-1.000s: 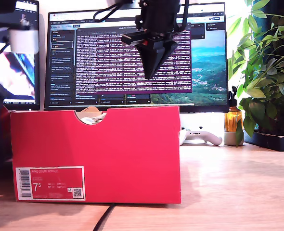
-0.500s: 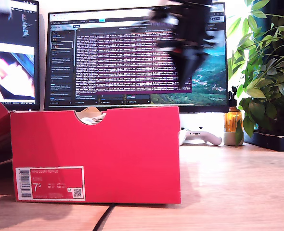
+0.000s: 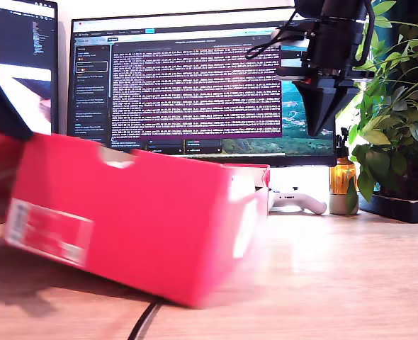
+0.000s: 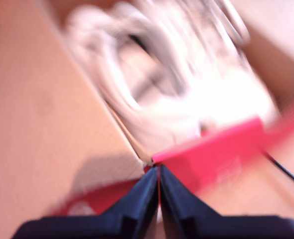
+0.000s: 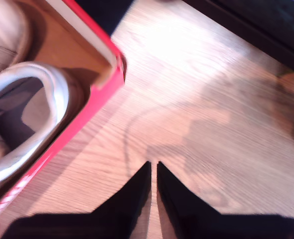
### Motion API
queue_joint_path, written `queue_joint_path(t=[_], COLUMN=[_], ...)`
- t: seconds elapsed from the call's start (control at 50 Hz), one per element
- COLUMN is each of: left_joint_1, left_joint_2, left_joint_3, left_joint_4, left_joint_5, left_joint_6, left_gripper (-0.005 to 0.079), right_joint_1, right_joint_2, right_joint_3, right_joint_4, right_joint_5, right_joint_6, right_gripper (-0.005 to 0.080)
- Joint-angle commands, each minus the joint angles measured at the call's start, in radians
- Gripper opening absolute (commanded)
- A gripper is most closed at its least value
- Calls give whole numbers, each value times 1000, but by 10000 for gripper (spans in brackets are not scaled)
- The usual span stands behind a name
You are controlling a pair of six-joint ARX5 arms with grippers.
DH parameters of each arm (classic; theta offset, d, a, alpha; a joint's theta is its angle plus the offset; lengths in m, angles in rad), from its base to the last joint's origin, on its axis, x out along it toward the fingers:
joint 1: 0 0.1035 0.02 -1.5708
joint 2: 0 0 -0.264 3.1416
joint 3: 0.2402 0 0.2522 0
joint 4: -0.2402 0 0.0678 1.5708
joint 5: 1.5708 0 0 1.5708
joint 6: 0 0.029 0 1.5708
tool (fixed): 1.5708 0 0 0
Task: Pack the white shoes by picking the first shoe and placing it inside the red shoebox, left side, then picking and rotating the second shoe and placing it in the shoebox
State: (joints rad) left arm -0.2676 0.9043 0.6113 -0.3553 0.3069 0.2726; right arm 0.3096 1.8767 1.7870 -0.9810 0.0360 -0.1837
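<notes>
The red shoebox (image 3: pixel 134 219) fills the lower left and middle of the exterior view. It sits tilted on the wooden desk (image 3: pixel 351 276), turned at an angle and smeared by blur, so its white label (image 3: pixel 49 232) is only a pale patch low on the face toward the exterior view's left. It is bright red outside and plain brown card inside.

In the first wrist view a white shoe (image 4: pixel 157 84) lies inside the box, heavily blurred; laces and a dark opening can just be made out. My first gripper (image 4: pixel 158 181) has its dark jaws pressed together at a red corner of the box wall; whether they pinch the card I cannot tell.

The second wrist view shows a box corner in the upper left of its frame, with a white shoe (image 5: pixel 30 124), its collar and grey lining, lying inside. My second gripper (image 5: pixel 153 172) hangs over bare desk beside the box, its jaws nearly touching and holding nothing. In the exterior view it sits high in the upper right, before the monitor (image 3: pixel 188 85).
</notes>
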Motion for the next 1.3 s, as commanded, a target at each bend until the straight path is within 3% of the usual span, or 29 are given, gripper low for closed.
queue_joint_path(t=[0.0, 0.22, 0.34, 0.46, 0.62, 0.72, 0.96, 1.08, 1.28], left_joint_1=[21, 6, -30, -43, -31, -19, -32, -27, -27], left_joint_2=[-3, -43, -79, -108, -113, -106, -106, -108, -107], left_joint_3=[0, 0, 0, 0, 0, 0, 0, 0, 0], left_joint_4=[71, 1, -101, -168, -73, -8, 11, 61, 90], left_joint_5=[18, 182, 191, 98, -58, -50, -79, -138, -115], left_joint_6=[-26, -81, -116, -116, -116, -111, -109, -108, -98], left_gripper=[-19, -19, -19, -19, -19, -18, -19, -19, -19], right_joint_1=[8, 8, 8, 8, 8, 8, -6, -20, -33], right_joint_2=[-17, -17, -17, -17, -17, -17, -38, -103, -258], right_joint_3=[-6, -6, -6, -6, -6, -7, -56, -174, -427], right_joint_4=[4, 44, 51, 68, 52, 35, 22, 96, 296], right_joint_5=[0, 0, 0, -1, -3, -4, -7, -11, -10], right_joint_6=[5, 5, 4, 4, 4, 4, 4, 11, 31], right_gripper=[-8, -8, -8, -8, -8, -8, -8, -8, -8])
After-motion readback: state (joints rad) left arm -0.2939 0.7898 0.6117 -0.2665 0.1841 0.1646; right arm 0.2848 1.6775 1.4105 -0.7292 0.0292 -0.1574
